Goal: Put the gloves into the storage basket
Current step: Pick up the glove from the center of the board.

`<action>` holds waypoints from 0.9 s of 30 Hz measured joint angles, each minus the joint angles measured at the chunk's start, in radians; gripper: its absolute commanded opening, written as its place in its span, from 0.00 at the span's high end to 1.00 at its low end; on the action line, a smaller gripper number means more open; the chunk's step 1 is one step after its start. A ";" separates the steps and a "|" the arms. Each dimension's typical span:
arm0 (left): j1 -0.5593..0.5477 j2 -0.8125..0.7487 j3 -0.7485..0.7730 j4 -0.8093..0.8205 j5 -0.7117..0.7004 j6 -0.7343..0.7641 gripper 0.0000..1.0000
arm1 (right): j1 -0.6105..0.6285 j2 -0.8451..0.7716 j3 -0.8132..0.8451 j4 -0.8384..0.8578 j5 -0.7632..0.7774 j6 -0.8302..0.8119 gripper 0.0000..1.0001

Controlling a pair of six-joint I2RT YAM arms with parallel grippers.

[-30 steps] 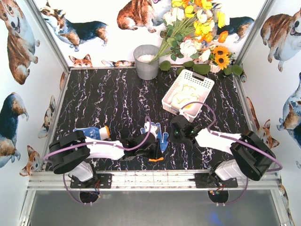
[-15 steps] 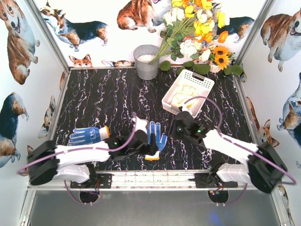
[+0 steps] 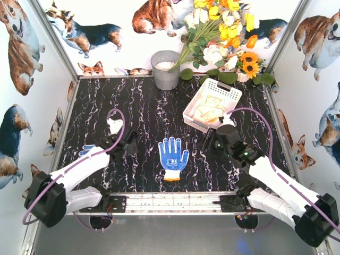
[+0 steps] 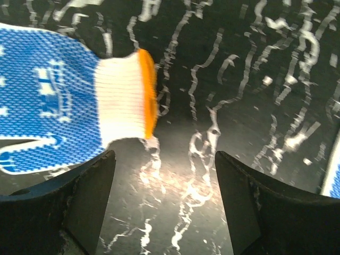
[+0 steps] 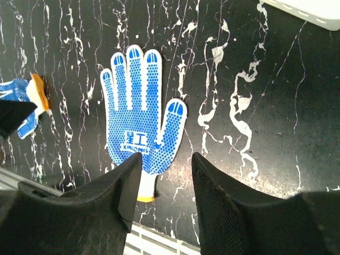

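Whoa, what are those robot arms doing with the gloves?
The two arms are tidying gloves into the white storage basket. A few pale gloves already lie inside it. Two more wait on the black marbled table: the middle blue glove, lying flat, and the left blue glove. The left gripper hangs open beside that glove's orange cuff. The right gripper is open to the right of the middle one. Neither is holding anything right now.
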 measured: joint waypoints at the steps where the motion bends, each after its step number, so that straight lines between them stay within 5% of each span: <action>1: 0.024 0.011 0.005 -0.006 -0.002 0.013 0.35 | -0.001 -0.010 0.000 -0.010 -0.003 -0.002 0.55; 17: 0.198 0.243 0.031 0.135 0.080 0.191 0.54 | -0.005 -0.082 -0.030 -0.074 -0.036 -0.001 0.55; 27: 0.220 0.290 0.019 0.221 0.121 0.228 0.90 | -0.005 -0.106 -0.031 -0.091 -0.039 0.007 0.55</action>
